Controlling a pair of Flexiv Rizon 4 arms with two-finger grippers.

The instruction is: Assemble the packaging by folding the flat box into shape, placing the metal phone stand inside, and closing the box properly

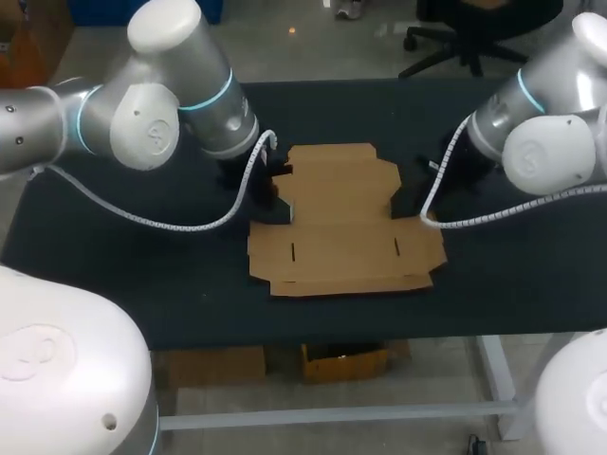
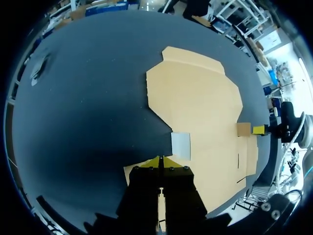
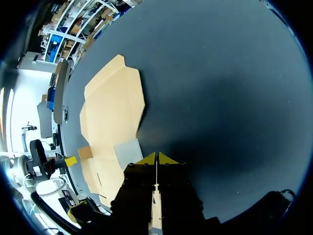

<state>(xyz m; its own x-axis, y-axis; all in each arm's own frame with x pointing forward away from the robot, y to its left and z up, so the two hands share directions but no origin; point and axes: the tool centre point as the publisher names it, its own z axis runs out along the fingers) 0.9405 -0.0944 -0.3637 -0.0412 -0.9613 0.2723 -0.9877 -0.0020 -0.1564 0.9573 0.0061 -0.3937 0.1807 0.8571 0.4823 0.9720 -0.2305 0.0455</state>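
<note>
Left gripper (image 2: 160, 164) and right gripper (image 3: 156, 159), tips pressed together, are at opposite sides of the flat cardboard box (image 1: 346, 223), holding nothing.

Open black tabletop (image 1: 142, 284) ran along the near and far edges of the flat brown cardboard box blank (image 1: 346, 227). Its two sides were blocked: the left gripper (image 2: 160, 162) and right gripper (image 3: 156, 157) sat there, white coiled cables (image 1: 171, 223) looping alongside.
</note>
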